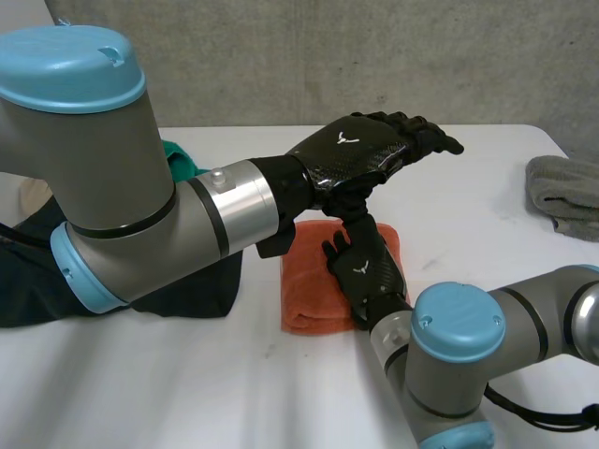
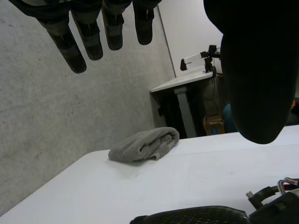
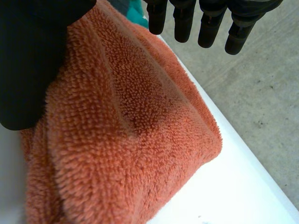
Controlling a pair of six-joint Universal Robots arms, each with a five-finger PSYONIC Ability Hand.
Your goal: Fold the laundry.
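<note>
Right hand (image 1: 365,276) hovering, fingers straight, just over folded orange towel (image 1: 299,285); left hand (image 1: 351,150) hovering spread above its far end.

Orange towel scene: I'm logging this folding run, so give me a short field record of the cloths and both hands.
orange towel: folded, mid-table
right hand: hovers just over the orange towel, fingers straight
left hand: raised above the table, fingers straight, holding nothing
grey towel: folded, on the robot's right, apart from both hands
dark cloth: loose, on the robot's left, partly under the left arm
teal cloth: behind the left arm
table: white
</note>
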